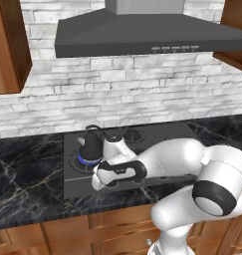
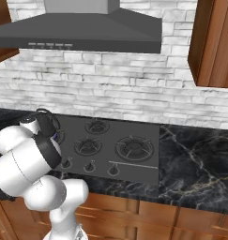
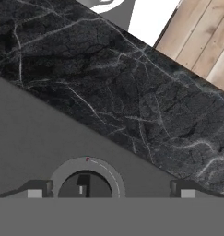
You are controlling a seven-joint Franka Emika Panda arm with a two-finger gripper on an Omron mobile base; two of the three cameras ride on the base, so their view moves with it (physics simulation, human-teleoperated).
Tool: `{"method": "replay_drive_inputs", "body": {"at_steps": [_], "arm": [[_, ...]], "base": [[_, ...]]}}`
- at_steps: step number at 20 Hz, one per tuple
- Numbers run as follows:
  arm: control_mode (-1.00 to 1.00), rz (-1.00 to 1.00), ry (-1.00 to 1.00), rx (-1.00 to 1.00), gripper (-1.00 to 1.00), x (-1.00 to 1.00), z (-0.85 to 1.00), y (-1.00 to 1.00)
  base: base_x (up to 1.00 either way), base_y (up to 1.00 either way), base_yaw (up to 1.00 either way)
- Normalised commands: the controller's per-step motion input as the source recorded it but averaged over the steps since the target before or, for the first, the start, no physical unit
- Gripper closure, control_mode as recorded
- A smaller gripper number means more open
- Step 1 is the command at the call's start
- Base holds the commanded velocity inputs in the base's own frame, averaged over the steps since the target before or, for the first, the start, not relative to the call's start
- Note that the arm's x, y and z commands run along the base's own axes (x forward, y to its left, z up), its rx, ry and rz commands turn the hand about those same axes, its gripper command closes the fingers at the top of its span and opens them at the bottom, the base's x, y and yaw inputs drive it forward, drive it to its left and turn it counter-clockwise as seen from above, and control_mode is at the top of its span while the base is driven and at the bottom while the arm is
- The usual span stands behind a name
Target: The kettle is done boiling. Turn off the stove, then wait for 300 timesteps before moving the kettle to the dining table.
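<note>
From the left base view, the kettle (image 1: 92,144) sits on the front-left burner of the stove (image 1: 162,133), with a blue ring of flame showing under its base. The white arm bends down over the cooktop's front edge, its hand just right of the kettle and low over the knob row; the fingers themselves are hidden under the hand here.

From the right base view, the kettle (image 2: 46,123) is at the far left of the stove (image 2: 134,161), partly behind the arm's elbow. Three black knobs (image 2: 90,166) line the front edge, and the black marble counter (image 2: 195,159) runs on to the right.

In the hand view, the gripper (image 3: 111,189) looks down at the stove (image 3: 30,138) surface, its jaws spread wide. A round knob (image 3: 85,186) lies just inside the one fingertip (image 3: 37,190), probably not touched. Marble counter (image 3: 132,92) crosses the upper part
</note>
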Motion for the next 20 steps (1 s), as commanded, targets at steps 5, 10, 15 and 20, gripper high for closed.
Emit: {"method": "replay_drive_inputs", "body": {"at_steps": [5,10,15,20], "arm": [[-1.00,0.00,0.00,0.00,-1.00,0.11,-0.05,0.00],[-1.00,0.00,0.00,0.00,-1.00,0.03,-0.07,0.00],[-1.00,0.00,0.00,0.00,-1.00,0.00,-0.19,-0.10],[-1.00,0.00,0.00,0.00,-1.00,0.00,-0.13,-0.18]], "base": [[0.00,0.00,0.00],[0.00,0.00,0.00],[0.00,0.00,0.00],[0.00,0.00,0.00]]}}
